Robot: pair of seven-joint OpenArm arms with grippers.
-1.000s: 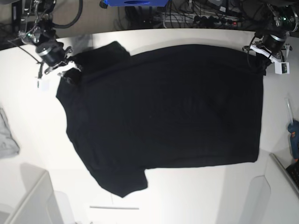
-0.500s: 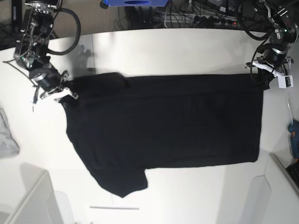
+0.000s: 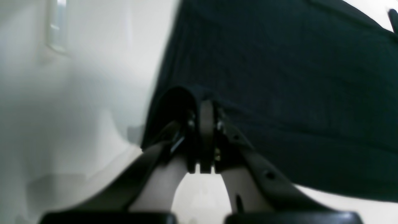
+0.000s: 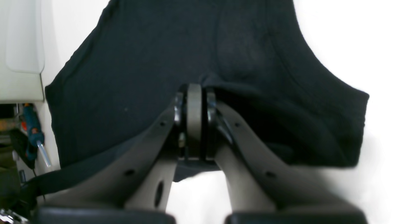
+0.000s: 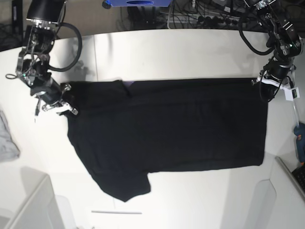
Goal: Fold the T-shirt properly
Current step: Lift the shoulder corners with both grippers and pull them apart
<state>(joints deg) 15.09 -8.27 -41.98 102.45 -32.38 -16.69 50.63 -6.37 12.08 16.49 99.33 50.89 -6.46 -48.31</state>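
The black T-shirt (image 5: pixel 167 129) lies on the white table (image 5: pixel 181 52), its far edge lifted and doubled over toward the front. A sleeve sticks out at the front left. My right gripper (image 5: pixel 66 109) is shut on the shirt's far left corner; the right wrist view shows its jaws (image 4: pixel 194 90) pinching black cloth (image 4: pixel 149 53). My left gripper (image 5: pixel 268 87) is shut on the far right corner; the left wrist view shows its jaws (image 3: pixel 206 104) clamped on the cloth (image 3: pixel 295 77).
A small grey cloth (image 5: pixel 6 140) lies at the left edge. White bins stand at the front left (image 5: pixel 28 205) and front right (image 5: pixel 269 200). A teal tool (image 5: pixel 299 137) lies at the right edge. A thin white stick (image 5: pixel 116 212) lies near the front. Cables (image 5: pixel 200 16) run behind the table.
Both grippers have carried the shirt's far edge toward the front, folding it over. The far fold line has moved well down the table, baring more white surface behind it.
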